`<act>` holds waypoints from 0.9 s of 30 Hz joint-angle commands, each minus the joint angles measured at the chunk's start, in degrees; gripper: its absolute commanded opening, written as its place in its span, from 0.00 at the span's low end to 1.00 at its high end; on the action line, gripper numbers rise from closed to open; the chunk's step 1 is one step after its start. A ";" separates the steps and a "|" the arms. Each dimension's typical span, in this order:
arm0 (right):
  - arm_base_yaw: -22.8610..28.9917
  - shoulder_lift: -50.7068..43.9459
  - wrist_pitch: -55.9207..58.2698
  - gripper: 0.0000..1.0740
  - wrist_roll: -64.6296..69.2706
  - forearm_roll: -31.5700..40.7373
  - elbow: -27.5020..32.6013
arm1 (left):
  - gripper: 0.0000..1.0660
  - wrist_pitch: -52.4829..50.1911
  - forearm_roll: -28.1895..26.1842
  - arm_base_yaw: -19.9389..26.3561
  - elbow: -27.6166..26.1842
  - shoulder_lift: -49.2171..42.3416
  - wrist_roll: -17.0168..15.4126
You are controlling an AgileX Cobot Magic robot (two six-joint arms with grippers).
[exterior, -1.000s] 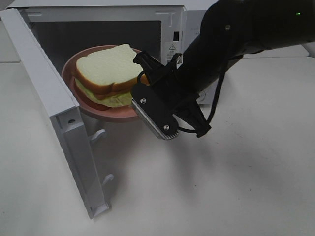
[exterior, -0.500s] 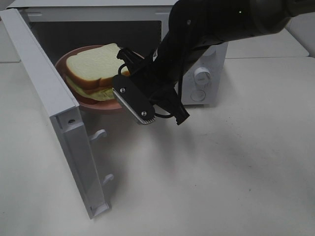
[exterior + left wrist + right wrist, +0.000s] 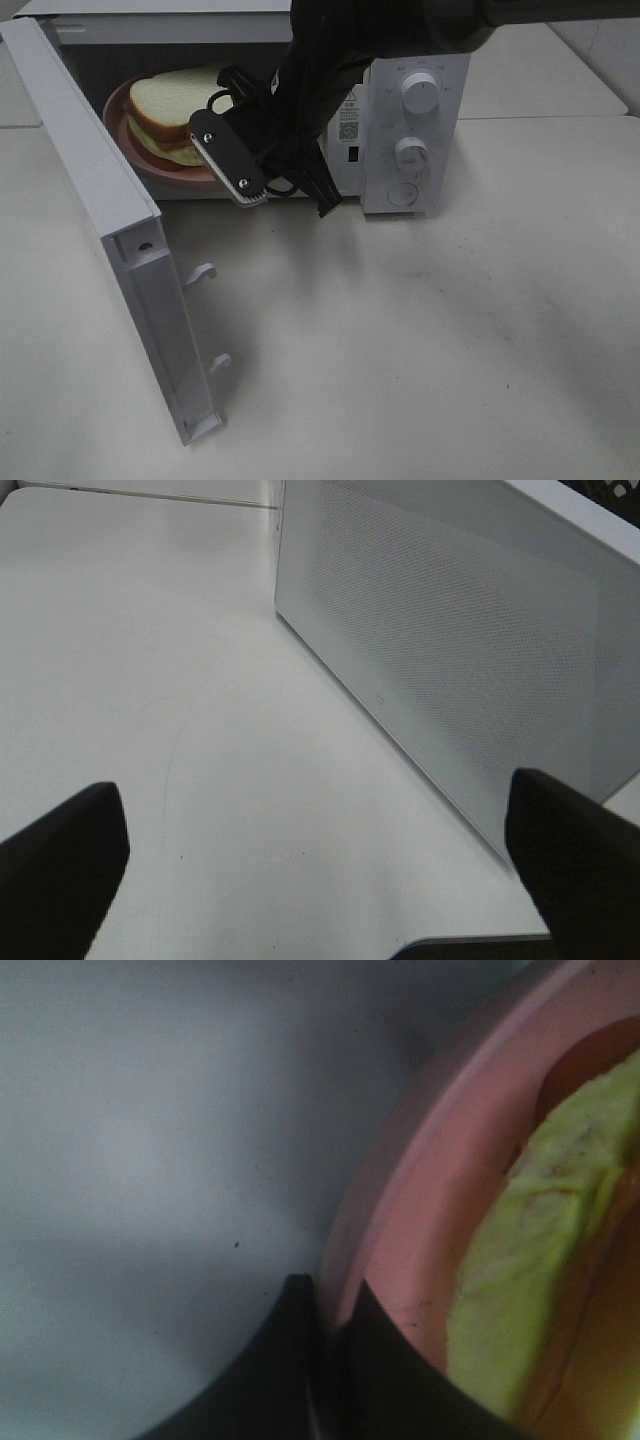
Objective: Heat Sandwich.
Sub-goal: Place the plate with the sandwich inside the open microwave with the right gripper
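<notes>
The sandwich (image 3: 172, 103), white bread with tan crust and a pale green filling (image 3: 540, 1260), lies on a round pink plate (image 3: 116, 128). In the exterior high view the plate is inside the mouth of the open microwave (image 3: 412, 120), at its left side. My right gripper (image 3: 222, 92) reaches in from the right and is shut on the plate's rim (image 3: 440, 1190); the right wrist view shows its fingertips (image 3: 300, 1310) pinching that rim. My left gripper (image 3: 320, 880) is open with nothing between its fingers, facing the outer side of the microwave door (image 3: 460, 650).
The microwave door (image 3: 110, 230) stands swung wide open toward the front left, with two latch hooks (image 3: 203, 272) on its edge. Control knobs (image 3: 418, 92) sit on the microwave's right panel. The white table (image 3: 430, 340) stretches out in front.
My right gripper has carried the plate with the sandwich back and to the left, from in front of the microwave opening into the cavity. The left gripper stays open.
</notes>
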 commanded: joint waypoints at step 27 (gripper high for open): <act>-0.17 17.02 8.88 0.00 20.51 -9.22 -28.48 | 0.91 -0.11 -0.11 -0.11 0.11 -0.40 -0.11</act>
